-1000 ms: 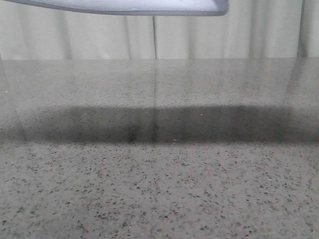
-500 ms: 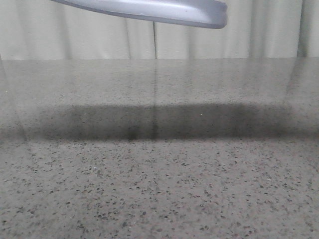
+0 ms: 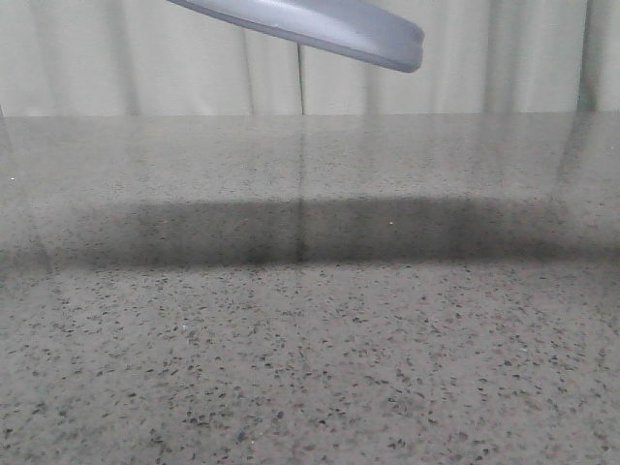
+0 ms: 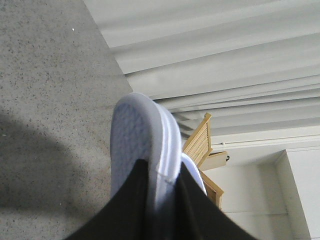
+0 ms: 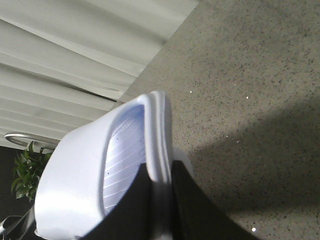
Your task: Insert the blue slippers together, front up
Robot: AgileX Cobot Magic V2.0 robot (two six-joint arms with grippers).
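Note:
Each gripper holds one pale blue-white slipper in the air above the table. In the left wrist view my left gripper [image 4: 161, 172] is shut on the edge of a slipper [image 4: 135, 135]; its textured sole faces the camera. In the right wrist view my right gripper [image 5: 159, 172] is shut on the sole edge of the other slipper [image 5: 80, 185]; its wide strap and ribbed footbed show. In the front view only one slipper's sole [image 3: 329, 24] shows at the top edge, tilted down to the right. Neither gripper shows in the front view.
The grey speckled table [image 3: 310, 339] lies below, with a wide dark shadow band across its middle. Pale curtains [image 3: 484, 58] hang behind it. A wooden frame [image 4: 202, 145] and a potted plant [image 5: 27, 167] stand beyond the table.
In the front view the slipper sole at the top has tilted: its right end has dropped lower and its left end has moved right and up out of view.

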